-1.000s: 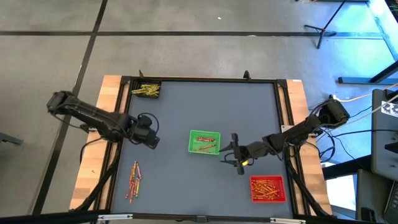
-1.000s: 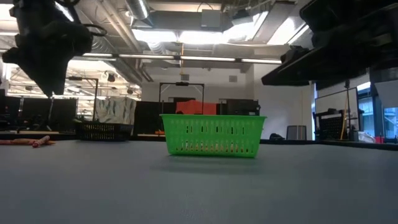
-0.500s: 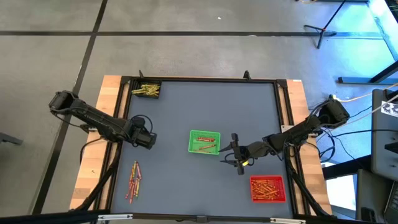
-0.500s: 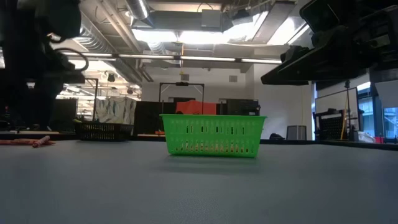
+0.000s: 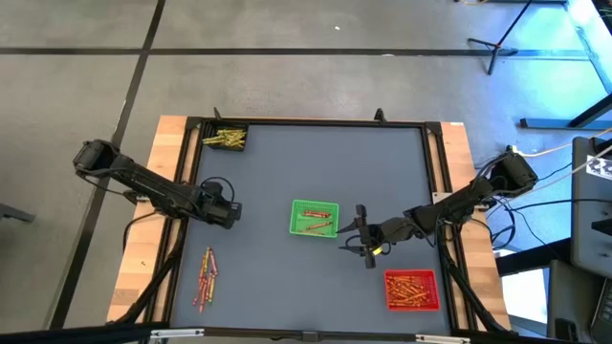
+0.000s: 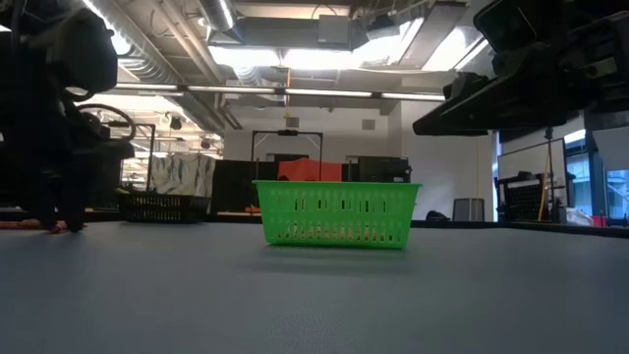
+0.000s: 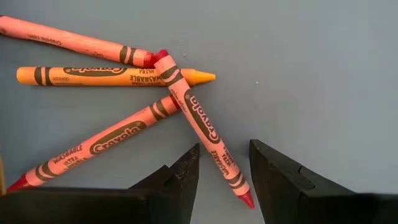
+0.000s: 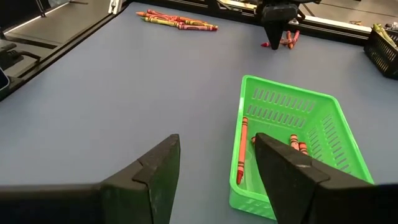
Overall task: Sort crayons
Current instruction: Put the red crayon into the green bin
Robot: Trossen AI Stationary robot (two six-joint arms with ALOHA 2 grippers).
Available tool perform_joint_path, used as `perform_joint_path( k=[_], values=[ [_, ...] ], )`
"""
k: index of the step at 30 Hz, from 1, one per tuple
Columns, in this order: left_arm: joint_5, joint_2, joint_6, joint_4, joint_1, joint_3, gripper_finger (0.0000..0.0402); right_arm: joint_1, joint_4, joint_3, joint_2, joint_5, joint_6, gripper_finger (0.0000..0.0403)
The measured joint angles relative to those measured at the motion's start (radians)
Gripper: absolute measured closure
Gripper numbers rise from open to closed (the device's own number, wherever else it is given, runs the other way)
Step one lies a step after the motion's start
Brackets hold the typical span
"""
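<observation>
Left gripper (image 7: 224,177) down over a crossed cluster of paper-wrapped red and orange wax crayons (image 7: 200,121), fingers spread astride one tip.
Closing may nudge the overlapping neighbours, apparently touching, and skew the grip.

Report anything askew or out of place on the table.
Nothing is spilled or damaged. The left gripper stands open over a loose red crayon that lies crossed over its neighbours. The green tray holds red crayons.
</observation>
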Motion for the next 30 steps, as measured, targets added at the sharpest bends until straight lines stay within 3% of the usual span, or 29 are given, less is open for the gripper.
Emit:
perform_joint_path(
  k=[15, 23, 30],
  values=[
    [-0.036, 0.003, 0.053, 0.006, 0.000, -0.005, 0.0370, 0.000, -0.001, 0.000, 0.001, 0.000, 0.000, 0.0197],
    [-0.078, 0.007, 0.135, 0.003, 0.001, 0.025, 0.0391, 0.000, -0.003, 0.000, 0.001, 0.000, 0.000, 0.0197],
    [-0.166, 0.005, 0.301, 0.004, -0.010, 0.138, 0.0393, 0.000, -0.008, 0.000, 0.001, 0.000, 0.000, 0.0197]
  ],
)
